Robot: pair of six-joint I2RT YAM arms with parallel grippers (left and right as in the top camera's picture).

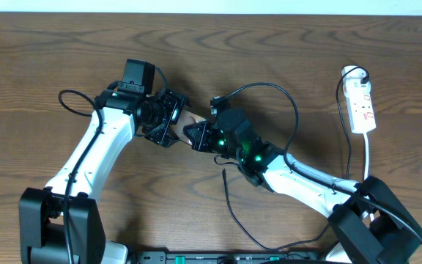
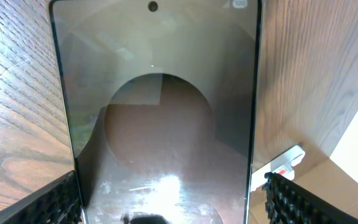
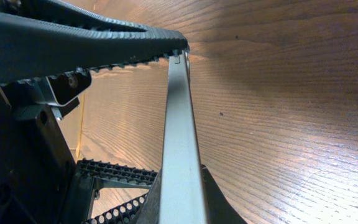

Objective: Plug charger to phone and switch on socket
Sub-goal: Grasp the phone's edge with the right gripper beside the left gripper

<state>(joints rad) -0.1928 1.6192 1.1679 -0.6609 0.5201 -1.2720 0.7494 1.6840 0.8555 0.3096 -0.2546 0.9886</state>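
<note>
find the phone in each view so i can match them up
overhead: phone a pale sliver at centre, mostly hidden
left wrist: phone fills the middle, screen facing camera
right wrist: phone edge-on, thin silver strip down the centre
shared landmark: white power strip, overhead far right, left wrist lower right

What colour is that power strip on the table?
The power strip is white with small red marks, clearest in the overhead view.
</note>
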